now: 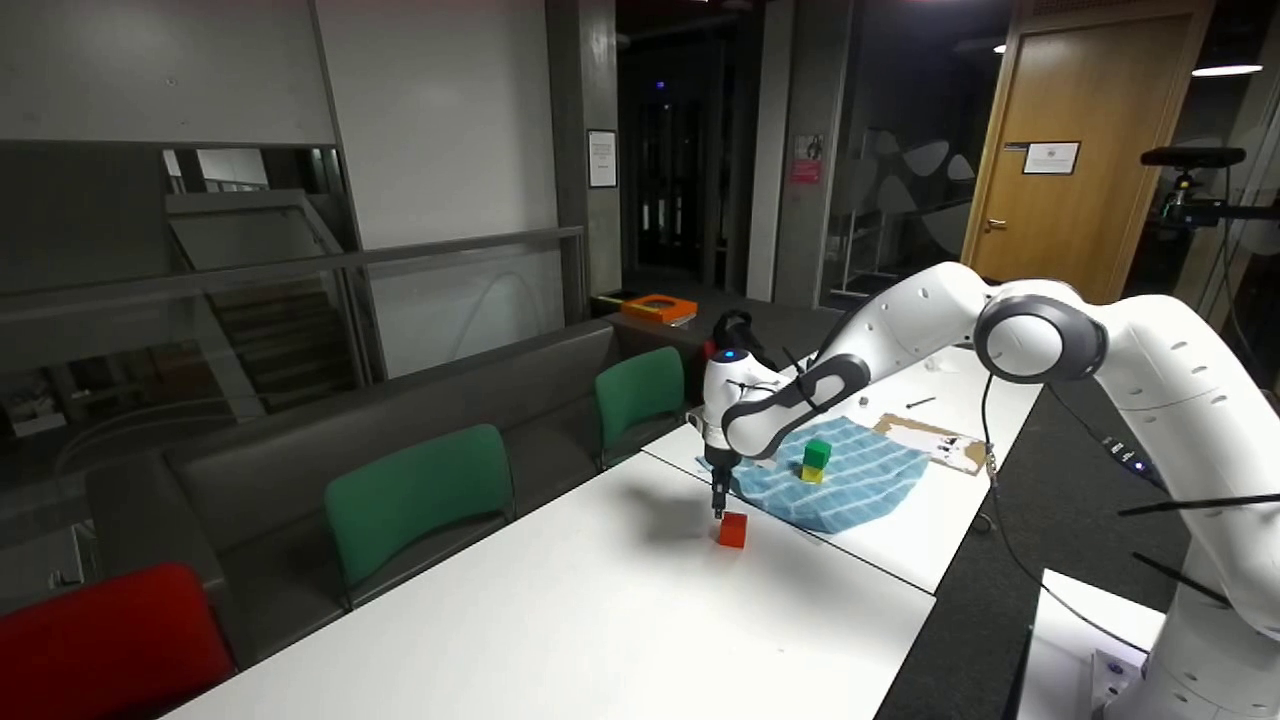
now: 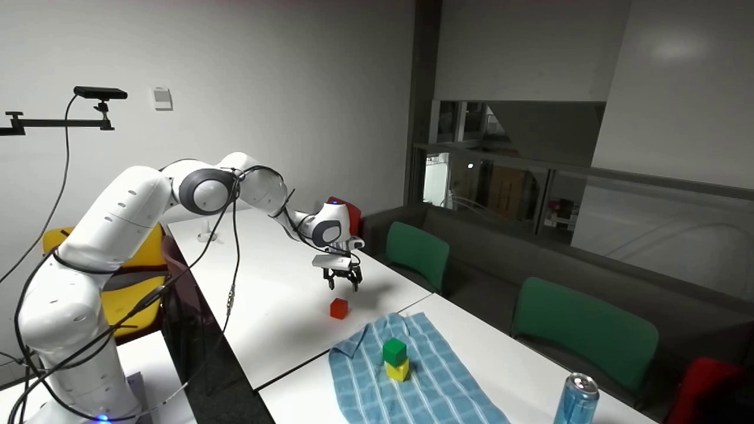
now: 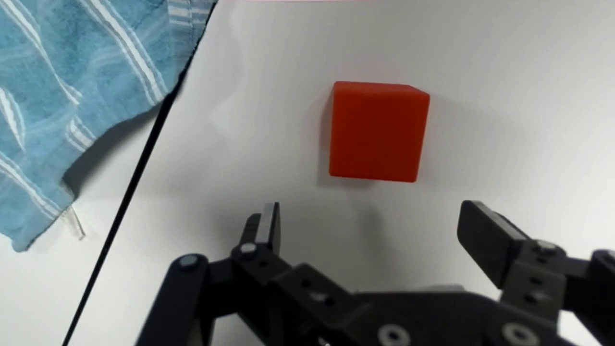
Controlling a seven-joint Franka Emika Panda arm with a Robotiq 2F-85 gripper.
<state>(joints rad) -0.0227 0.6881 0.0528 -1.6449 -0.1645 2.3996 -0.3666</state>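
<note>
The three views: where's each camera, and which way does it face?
An exterior view sits high, facing past the red block to the towel and door; arm at frame right.
An exterior view, high near the can, looks back over the towel toward the red block; arm at frame left.
Wrist view: carried on the arm, facing down at the red block; the open gripper shows.
Both exterior views share arm, towel, red block, table.

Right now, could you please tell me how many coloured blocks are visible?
3: a red block on a white table, and a green block stacked on a yellow block, which rests on the blue cloth. Any behind the arm would be hidden.
</note>
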